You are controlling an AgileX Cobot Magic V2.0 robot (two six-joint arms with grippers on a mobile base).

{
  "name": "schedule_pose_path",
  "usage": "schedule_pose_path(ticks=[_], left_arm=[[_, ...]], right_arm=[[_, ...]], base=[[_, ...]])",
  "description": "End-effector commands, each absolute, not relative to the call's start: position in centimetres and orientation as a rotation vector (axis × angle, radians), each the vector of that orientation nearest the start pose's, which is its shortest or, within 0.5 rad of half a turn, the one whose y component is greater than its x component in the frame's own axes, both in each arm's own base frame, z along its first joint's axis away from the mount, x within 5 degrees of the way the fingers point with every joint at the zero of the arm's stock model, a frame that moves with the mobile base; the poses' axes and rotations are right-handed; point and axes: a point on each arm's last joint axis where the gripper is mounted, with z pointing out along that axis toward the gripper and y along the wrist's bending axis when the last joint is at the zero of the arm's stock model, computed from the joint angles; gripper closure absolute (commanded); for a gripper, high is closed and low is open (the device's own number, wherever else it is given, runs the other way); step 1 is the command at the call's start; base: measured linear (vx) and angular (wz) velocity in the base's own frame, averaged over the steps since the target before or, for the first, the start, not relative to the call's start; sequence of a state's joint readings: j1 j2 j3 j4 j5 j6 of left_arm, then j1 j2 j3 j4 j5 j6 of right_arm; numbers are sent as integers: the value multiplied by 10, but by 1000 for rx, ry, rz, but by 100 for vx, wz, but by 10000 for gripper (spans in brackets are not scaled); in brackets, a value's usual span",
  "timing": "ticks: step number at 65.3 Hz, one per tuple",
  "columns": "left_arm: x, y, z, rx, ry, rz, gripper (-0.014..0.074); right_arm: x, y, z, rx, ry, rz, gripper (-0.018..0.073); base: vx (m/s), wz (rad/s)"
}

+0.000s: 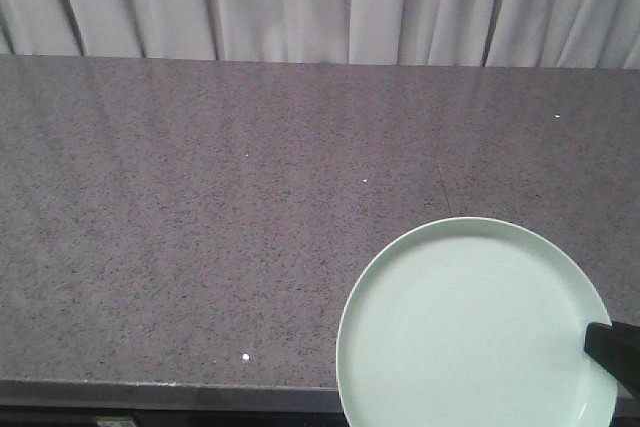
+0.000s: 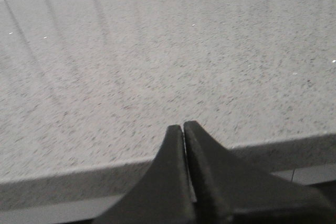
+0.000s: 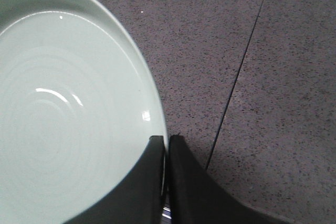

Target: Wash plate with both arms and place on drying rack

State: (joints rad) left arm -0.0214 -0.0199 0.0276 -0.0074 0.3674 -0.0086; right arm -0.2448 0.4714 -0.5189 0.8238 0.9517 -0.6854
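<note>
The pale mint-green plate [image 1: 470, 332] hangs over the counter's front right corner, its face toward the front camera. My right gripper [image 1: 606, 343] is shut on the plate's right rim; the right wrist view shows the plate [image 3: 63, 119] filling the left side, with the right gripper [image 3: 167, 141] pinching the rim between both black fingers. Empty and shut, my left gripper [image 2: 182, 128] sits just in front of the counter's front edge. The drying rack is out of view.
A long speckled grey stone counter [image 1: 220, 217] runs across the scene, with a thin seam [image 1: 440, 172] right of centre. White curtains [image 1: 320, 2] hang behind it. The counter's front edge [image 2: 79, 174] lies just ahead of the left gripper.
</note>
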Motion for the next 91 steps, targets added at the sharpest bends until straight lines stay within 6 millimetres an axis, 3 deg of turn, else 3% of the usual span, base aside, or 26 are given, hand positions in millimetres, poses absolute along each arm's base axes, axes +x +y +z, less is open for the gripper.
schedule_pose_path(ticks=[1, 91], left_arm=[[53, -2, 189, 4, 1750, -46, 603], [53, -2, 189, 4, 1750, -46, 603]], right_arm=[[84, 35, 310, -186, 2016, 491, 561], [84, 35, 310, -186, 2016, 491, 561]], base=[[-5, 20], [-5, 40]])
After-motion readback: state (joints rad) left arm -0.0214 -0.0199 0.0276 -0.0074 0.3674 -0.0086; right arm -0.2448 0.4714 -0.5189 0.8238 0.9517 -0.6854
